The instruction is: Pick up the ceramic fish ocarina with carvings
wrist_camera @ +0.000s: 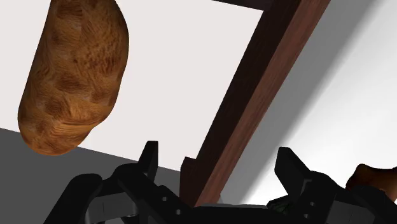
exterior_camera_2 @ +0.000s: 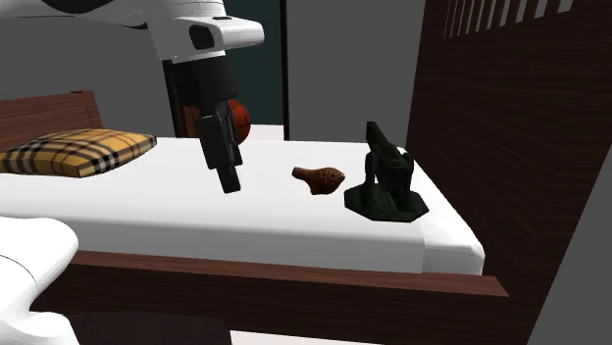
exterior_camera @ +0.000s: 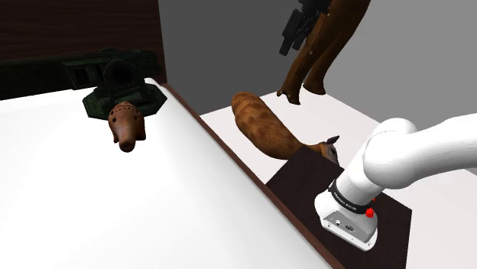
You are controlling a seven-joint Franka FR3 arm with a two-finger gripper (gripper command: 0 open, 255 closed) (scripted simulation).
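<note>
The fish ocarina (exterior_camera: 126,126) is brown with small carved holes and lies on the white bed (exterior_camera: 92,199), just in front of a dark green figurine (exterior_camera: 122,88). The second exterior view has the ocarina (exterior_camera_2: 319,178) left of that figurine (exterior_camera_2: 382,181). My black gripper (exterior_camera_2: 228,178) hangs in the air well away from the ocarina, toward that view's left. In the shoulder view the gripper (exterior_camera: 289,40) is high up beyond the bed's side edge. In the wrist view the gripper (wrist_camera: 219,164) is open, with nothing between its fingers, above the dark wooden bed rail (wrist_camera: 254,95).
A large brown furry animal figure (exterior_camera: 264,126) stands on the floor beside the bed and looms near the gripper as a furry mass (wrist_camera: 73,70). A plaid pillow (exterior_camera_2: 74,152) lies at the bed's far end. A dark wooden headboard (exterior_camera_2: 510,147) rises behind the figurine.
</note>
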